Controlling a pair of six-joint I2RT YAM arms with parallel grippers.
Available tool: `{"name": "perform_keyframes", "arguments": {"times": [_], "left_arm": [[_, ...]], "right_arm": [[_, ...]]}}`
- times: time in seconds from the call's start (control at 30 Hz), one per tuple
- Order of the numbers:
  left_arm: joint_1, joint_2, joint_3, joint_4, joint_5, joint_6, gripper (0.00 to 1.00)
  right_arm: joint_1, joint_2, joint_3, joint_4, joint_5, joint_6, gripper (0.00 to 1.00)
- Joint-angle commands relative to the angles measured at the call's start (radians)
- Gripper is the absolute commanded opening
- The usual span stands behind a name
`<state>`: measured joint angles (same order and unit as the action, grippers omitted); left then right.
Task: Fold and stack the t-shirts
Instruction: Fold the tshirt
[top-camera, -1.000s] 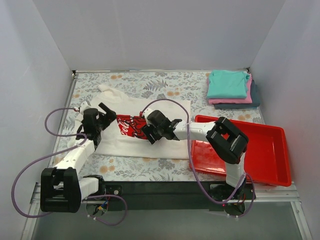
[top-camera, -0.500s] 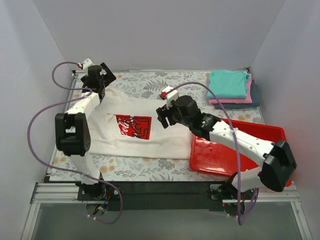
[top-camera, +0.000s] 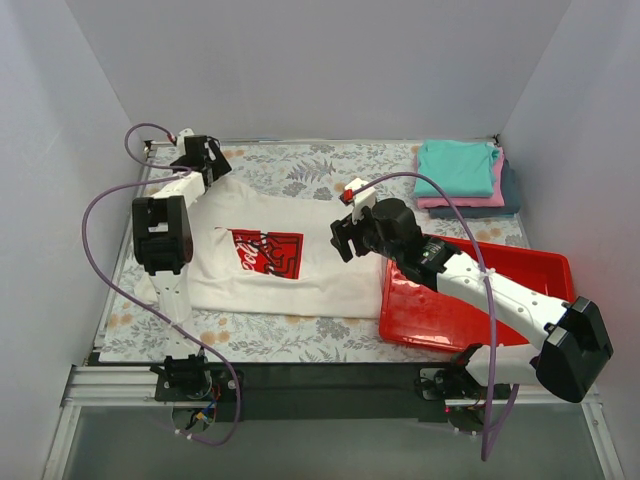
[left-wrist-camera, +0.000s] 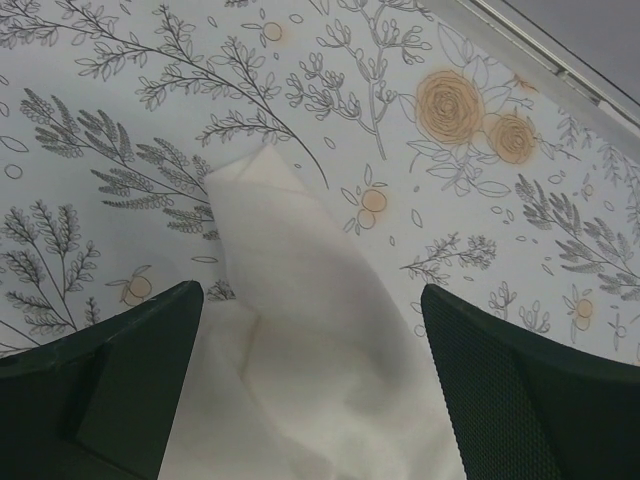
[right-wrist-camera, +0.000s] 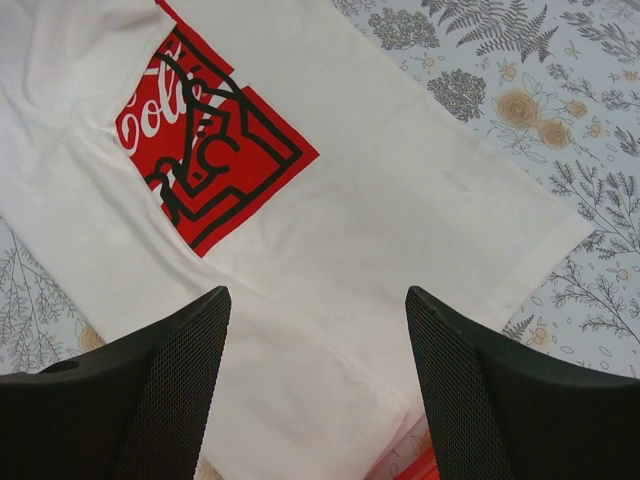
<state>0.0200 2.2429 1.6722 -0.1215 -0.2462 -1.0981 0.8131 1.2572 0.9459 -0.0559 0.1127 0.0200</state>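
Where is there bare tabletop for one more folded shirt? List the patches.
Two bare patches of table: the far strip between the white tee and the folded stack, and the near strip between the tee and the table's front edge. Crowded: the right side, with red tray, stack and the right arm over the tray.

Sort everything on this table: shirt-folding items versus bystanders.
Job:
white cloth t-shirt with red rectangular logo, spread out
folded stack of teal, pink and dark blue-grey t-shirts

Lying about:
red plastic tray
floral tablecloth
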Motion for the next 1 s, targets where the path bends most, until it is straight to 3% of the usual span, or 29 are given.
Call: {"name": "perform_keyframes", "arguments": {"times": [0.0, 0.07, 0.17, 0.23, 0.3, 0.33, 0.47, 0.63, 0.73, 0.77, 0.8, 0.87, 0.9, 0.97], "left_arm": [[0.023, 0.003, 0.049, -0.023, 0.022, 0.029, 0.82], [0.023, 0.018, 0.055, -0.011, 0.051, 0.049, 0.74], [0.023, 0.026, 0.063, 0.026, 0.074, 0.082, 0.51], [0.023, 0.032, 0.076, 0.043, 0.081, 0.107, 0.27], [0.021, 0.040, 0.101, 0.042, 0.078, 0.135, 0.12], [0.021, 0.035, 0.104, 0.043, 0.079, 0.138, 0.00], [-0.006, -0.035, 0.049, 0.100, 0.073, 0.176, 0.00], [-0.152, -0.164, -0.122, 0.296, -0.085, 0.334, 0.00], [-0.187, -0.164, -0.146, 0.316, -0.114, 0.398, 0.02], [-0.195, -0.161, -0.155, 0.319, -0.101, 0.418, 0.06], [-0.202, -0.160, -0.166, 0.339, -0.100, 0.435, 0.24], [-0.218, -0.146, -0.175, 0.336, -0.099, 0.449, 0.38], [-0.219, -0.146, -0.180, 0.333, -0.094, 0.443, 0.51], [-0.218, -0.149, -0.180, 0.335, -0.094, 0.419, 0.61]], "right_arm": [[-0.003, -0.009, 0.007, 0.047, -0.030, -0.003, 0.65], [-0.003, -0.005, 0.004, 0.047, -0.030, 0.000, 0.65], [-0.005, -0.008, 0.001, 0.045, -0.027, 0.001, 0.65], [-0.005, -0.012, -0.002, 0.045, -0.030, 0.005, 0.65], [-0.003, -0.018, -0.007, 0.045, -0.028, 0.008, 0.65], [-0.005, -0.022, -0.009, 0.045, -0.028, 0.006, 0.65], [-0.005, -0.016, -0.009, 0.045, -0.027, 0.011, 0.65], [-0.003, 0.004, 0.004, 0.045, -0.054, 0.012, 0.65], [-0.005, 0.013, 0.004, 0.045, -0.065, 0.018, 0.65], [-0.005, 0.015, 0.004, 0.047, -0.070, 0.018, 0.65], [-0.003, 0.015, 0.005, 0.047, -0.071, 0.018, 0.65], [-0.003, 0.019, 0.005, 0.045, -0.076, 0.020, 0.65], [-0.005, 0.024, 0.005, 0.045, -0.077, 0.020, 0.65], [-0.003, 0.030, 0.007, 0.045, -0.077, 0.021, 0.65]]}}
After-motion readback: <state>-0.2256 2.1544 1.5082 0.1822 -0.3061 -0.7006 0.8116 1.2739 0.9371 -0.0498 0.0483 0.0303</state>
